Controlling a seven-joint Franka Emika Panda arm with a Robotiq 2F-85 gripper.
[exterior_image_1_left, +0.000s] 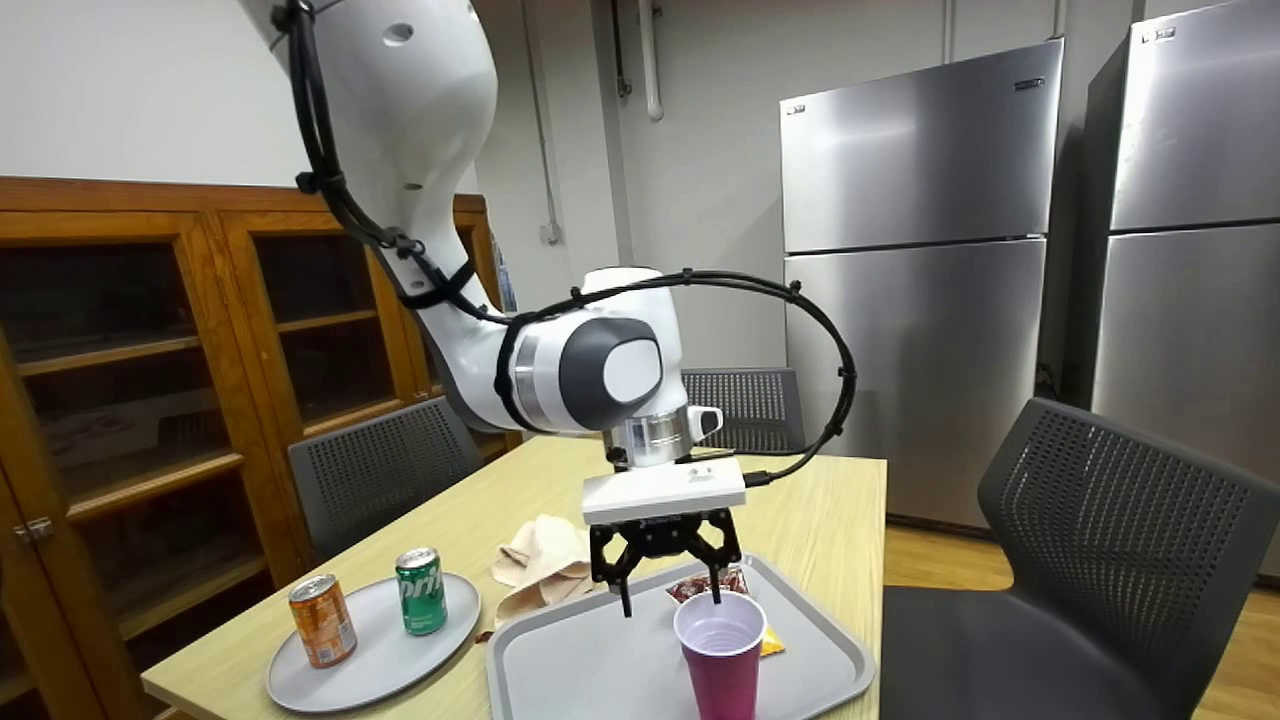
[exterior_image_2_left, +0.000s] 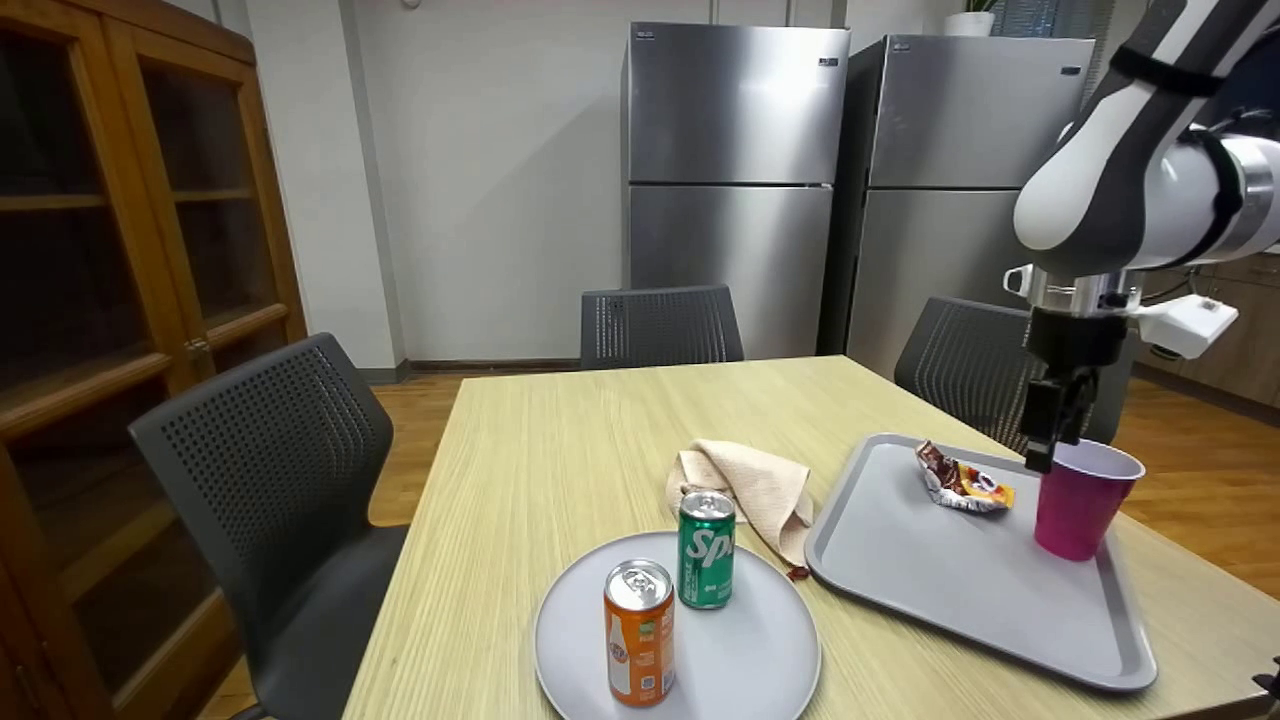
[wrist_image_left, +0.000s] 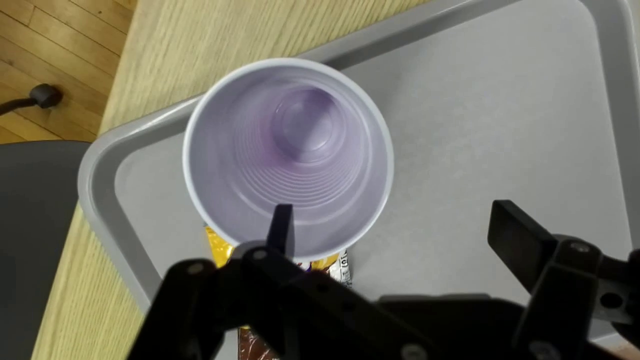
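My gripper (exterior_image_1_left: 671, 606) is open with nothing between its fingers. It points down over the grey tray (exterior_image_1_left: 590, 680). A magenta cup with a pale lilac inside (exterior_image_1_left: 725, 680) stands upright on the tray, and it looks empty in the wrist view (wrist_image_left: 300, 150). One finger overlaps the cup's rim in the wrist view; I cannot tell whether it touches. The gripper also shows in an exterior view (exterior_image_2_left: 1045, 460), beside the cup (exterior_image_2_left: 1078, 515). A crumpled brown and yellow snack wrapper (exterior_image_2_left: 960, 483) lies on the tray by the cup, partly hidden by a finger in the wrist view (wrist_image_left: 252, 345).
A round grey plate (exterior_image_2_left: 745, 665) holds an orange can (exterior_image_2_left: 640, 645) and a green Sprite can (exterior_image_2_left: 706, 555). A beige cloth (exterior_image_2_left: 755, 490) lies between plate and tray on the wooden table (exterior_image_2_left: 580, 440). Dark chairs (exterior_image_1_left: 1110, 530) surround the table; a wooden cabinet (exterior_image_1_left: 225, 400) and fridges (exterior_image_1_left: 915, 330) stand behind.
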